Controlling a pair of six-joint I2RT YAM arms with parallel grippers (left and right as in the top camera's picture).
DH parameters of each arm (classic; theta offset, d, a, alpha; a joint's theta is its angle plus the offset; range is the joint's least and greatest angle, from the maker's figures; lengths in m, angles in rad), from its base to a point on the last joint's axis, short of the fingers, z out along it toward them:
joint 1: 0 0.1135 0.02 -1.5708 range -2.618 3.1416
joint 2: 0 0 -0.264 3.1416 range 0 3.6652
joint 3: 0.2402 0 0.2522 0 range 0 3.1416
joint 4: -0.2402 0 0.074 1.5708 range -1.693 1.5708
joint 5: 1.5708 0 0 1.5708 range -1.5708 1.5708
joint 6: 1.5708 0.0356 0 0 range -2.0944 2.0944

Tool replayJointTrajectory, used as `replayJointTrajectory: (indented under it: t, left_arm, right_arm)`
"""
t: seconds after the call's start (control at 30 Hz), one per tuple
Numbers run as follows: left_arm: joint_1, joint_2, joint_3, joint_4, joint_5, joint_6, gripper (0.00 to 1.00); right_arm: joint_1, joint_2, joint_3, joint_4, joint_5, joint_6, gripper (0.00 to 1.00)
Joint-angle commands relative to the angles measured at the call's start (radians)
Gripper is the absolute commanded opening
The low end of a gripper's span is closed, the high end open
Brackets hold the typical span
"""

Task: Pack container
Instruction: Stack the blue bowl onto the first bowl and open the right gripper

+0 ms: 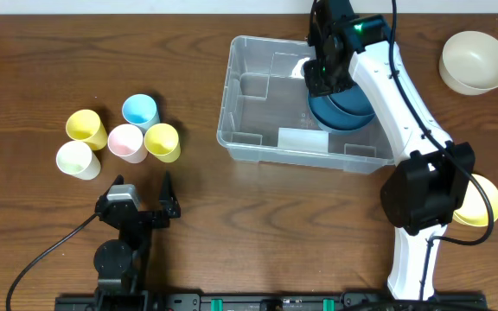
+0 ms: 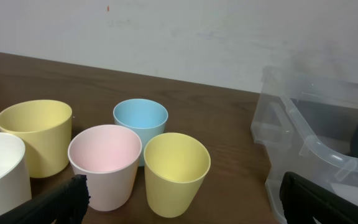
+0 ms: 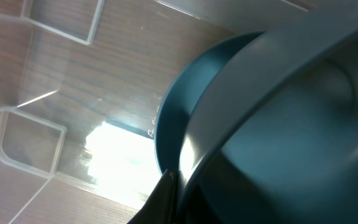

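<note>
The right fingers are reaching down inside the container, which is sitting on the tabletop directly beneath them. They are pinching almost fully together on the rim of a teal bowl. A rim pinch is probably being used because it lets the bowl go down flat. The bowl is hanging at the container's right end, likely so that the other end is staying free for further items. In the wrist view a second teal bowl appears to be lying just below the held one, so this is looking like a nesting move. Whether the two are already touching I cannot tell.

The left fingers are standing wide, holding nothing, and waiting well to the left of the container. Just ahead of them five cups are clustering: two yellow, a blue, a pink and a white. They are packing close together, so picking one out may be jostling its neighbours.

Beyond the right fingers, outside the container, a cream bowl is sitting. A yellow bowl is lying partly hidden under the right arm. The container wall beside the right fingers is the one thing crowding them.
</note>
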Motion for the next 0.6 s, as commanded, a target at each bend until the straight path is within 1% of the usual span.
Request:
replayJointTrajectory:
  t: [0.0, 0.1, 0.2, 0.23, 0.27, 0.3, 0.33, 0.4, 0.43, 0.47, 0.5, 0.57]
  left_arm:
    - [0.006, -0.005, -0.016, -0.039, -0.016, 0.018, 0.98]
    - [0.006, -0.005, -0.016, -0.039, -0.016, 0.018, 0.98]
    - [0.006, -0.005, -0.016, -0.039, -0.016, 0.018, 0.98]
    - [0.006, -0.005, -0.016, -0.039, -0.016, 0.018, 0.98]
    - [0.006, -0.005, -0.016, -0.039, -0.016, 0.018, 0.98]
    - [0.006, -0.005, -0.016, -0.039, -0.016, 0.018, 0.98]
    - [0.006, -0.005, -0.016, -0.039, -0.016, 0.017, 0.98]
    - [0.006, -0.005, -0.016, -0.039, -0.016, 0.018, 0.98]
    - [0.006, -0.005, -0.016, -0.039, -0.016, 0.017, 0.98]
    - [0.006, -0.005, -0.016, -0.039, -0.016, 0.017, 0.98]
    - [0.006, -0.005, -0.016, -0.039, -0.016, 0.018, 0.98]
    - [0.006, -0.005, -0.016, -0.039, -0.016, 0.017, 0.98]
  right_arm:
    - [0.006, 0.000, -0.005, 0.003, 0.004, 0.015, 0.04]
    - [0.006, 0.000, -0.005, 0.004, 0.004, 0.015, 0.06]
    - [0.006, 0.000, -0.005, 0.002, 0.004, 0.015, 0.17]
    - [0.006, 0.000, -0.005, 0.000, 0.003, 0.016, 0.19]
    - [0.006, 0.000, -0.005, -0.002, 0.003, 0.016, 0.25]
    - [0.006, 0.000, -0.005, -0.005, 0.003, 0.016, 0.38]
    - [0.006, 0.000, -0.005, -0.006, 0.004, 0.016, 0.45]
    - [0.006, 0.000, -0.005, -0.007, 0.004, 0.016, 0.50]
    - [0.005, 0.000, -0.005, -0.005, 0.004, 0.016, 0.54]
    - [0.005, -0.001, -0.004, -0.001, 0.004, 0.016, 0.61]
    - [0.004, -0.001, -0.003, 0.003, 0.004, 0.016, 0.65]
    - [0.004, -0.001, 0.008, 0.005, 0.004, 0.016, 0.64]
